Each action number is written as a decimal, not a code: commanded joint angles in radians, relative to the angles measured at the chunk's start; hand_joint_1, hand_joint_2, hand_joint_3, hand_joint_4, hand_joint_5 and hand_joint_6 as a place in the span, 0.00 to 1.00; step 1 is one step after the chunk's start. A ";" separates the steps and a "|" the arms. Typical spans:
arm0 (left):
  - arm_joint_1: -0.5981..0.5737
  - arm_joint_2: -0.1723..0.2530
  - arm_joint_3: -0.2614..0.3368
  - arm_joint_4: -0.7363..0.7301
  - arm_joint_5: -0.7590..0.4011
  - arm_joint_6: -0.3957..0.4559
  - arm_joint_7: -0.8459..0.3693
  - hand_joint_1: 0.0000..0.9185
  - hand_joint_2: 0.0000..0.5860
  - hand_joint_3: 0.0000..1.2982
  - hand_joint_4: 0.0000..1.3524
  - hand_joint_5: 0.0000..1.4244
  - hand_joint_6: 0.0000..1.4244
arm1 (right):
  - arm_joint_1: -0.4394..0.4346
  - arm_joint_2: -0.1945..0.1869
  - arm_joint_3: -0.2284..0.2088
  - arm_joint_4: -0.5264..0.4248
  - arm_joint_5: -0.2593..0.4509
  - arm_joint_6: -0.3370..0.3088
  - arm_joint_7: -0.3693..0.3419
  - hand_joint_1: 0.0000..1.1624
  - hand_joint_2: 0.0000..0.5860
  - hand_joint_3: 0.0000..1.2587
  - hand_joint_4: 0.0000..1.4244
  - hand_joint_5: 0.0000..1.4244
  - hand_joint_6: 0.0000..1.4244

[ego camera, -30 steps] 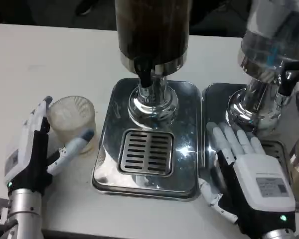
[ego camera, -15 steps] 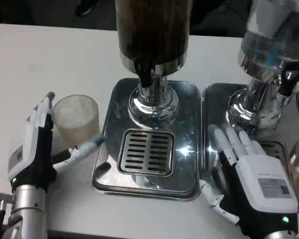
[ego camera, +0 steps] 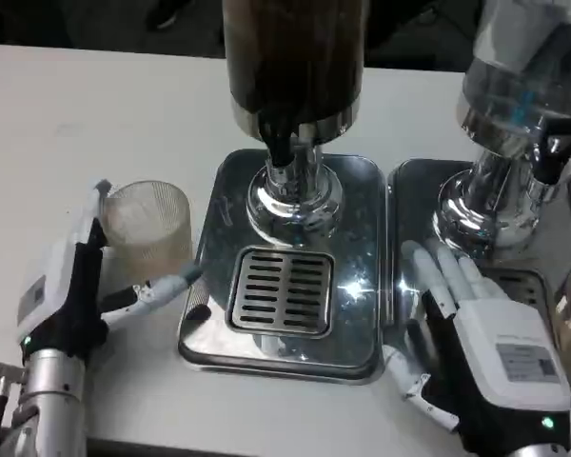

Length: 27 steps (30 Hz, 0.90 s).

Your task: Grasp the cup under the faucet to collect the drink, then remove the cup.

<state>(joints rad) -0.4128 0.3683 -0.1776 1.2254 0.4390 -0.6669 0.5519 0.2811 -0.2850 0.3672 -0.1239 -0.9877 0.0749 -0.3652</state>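
White bench [ego camera: 95,105] carries a tall dark drink dispenser [ego camera: 295,57] standing on a shiny steel drip tray [ego camera: 285,262], its black faucet [ego camera: 278,145] above the slotted grate [ego camera: 281,290]. A second clear dispenser [ego camera: 514,105] stands right of that tray. The right robot hand [ego camera: 476,328] lies flat just right of the tray, fingers apart, holding nothing. The left robot hand [ego camera: 81,276] reaches around the ribbed translucent plastic cup [ego camera: 150,224] just left of the tray.
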 commanded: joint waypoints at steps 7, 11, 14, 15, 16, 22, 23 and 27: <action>-0.009 -0.003 -0.012 0.016 -0.004 -0.001 -0.028 0.55 0.04 0.09 0.22 0.37 0.39 | 0.016 0.012 -0.007 -0.013 0.015 0.011 0.003 0.20 0.83 0.04 0.00 0.03 0.10; -0.007 -0.008 -0.014 0.017 -0.003 -0.001 -0.009 0.59 0.06 0.19 0.35 0.48 0.53 | 0.016 0.014 -0.009 -0.014 0.019 0.013 0.002 0.20 0.82 0.04 0.00 0.03 0.11; -0.005 -0.009 -0.016 0.016 0.002 -0.001 0.014 0.63 0.07 0.35 0.51 0.61 0.67 | 0.015 0.015 -0.009 -0.014 0.022 0.013 0.005 0.20 0.82 0.04 0.00 0.04 0.12; -0.003 -0.008 -0.018 0.015 0.006 0.001 0.032 0.67 0.07 0.42 0.56 0.65 0.71 | 0.015 0.015 -0.009 -0.013 0.024 0.014 0.006 0.20 0.82 0.04 0.00 0.04 0.12; -0.002 -0.008 -0.021 0.013 0.012 0.002 0.052 0.68 0.04 0.50 0.62 0.71 0.76 | 0.014 0.014 -0.009 -0.013 0.025 0.014 0.005 0.20 0.81 0.04 0.00 0.04 0.12; 0.006 0.000 -0.036 0.000 0.044 0.004 0.173 0.73 0.00 0.70 0.80 0.85 0.93 | 0.011 0.011 -0.007 -0.011 0.030 0.014 0.005 0.19 0.81 0.05 0.00 0.04 0.13; 0.007 0.002 -0.042 -0.003 0.053 0.005 0.200 0.73 0.00 0.71 0.80 0.86 0.93 | 0.009 0.011 -0.006 -0.010 0.031 0.014 0.005 0.19 0.81 0.05 0.00 0.04 0.13; 0.013 0.006 -0.058 -0.032 0.100 0.002 0.345 0.74 0.00 0.73 0.84 0.87 0.92 | 0.007 0.009 -0.005 -0.008 0.031 0.012 0.004 0.19 0.81 0.05 0.00 0.04 0.13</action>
<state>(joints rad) -0.3939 0.3742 -0.2239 1.2254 0.5156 -0.6513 0.8127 0.2889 -0.2756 0.3663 -0.1242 -0.9564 0.0846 -0.3652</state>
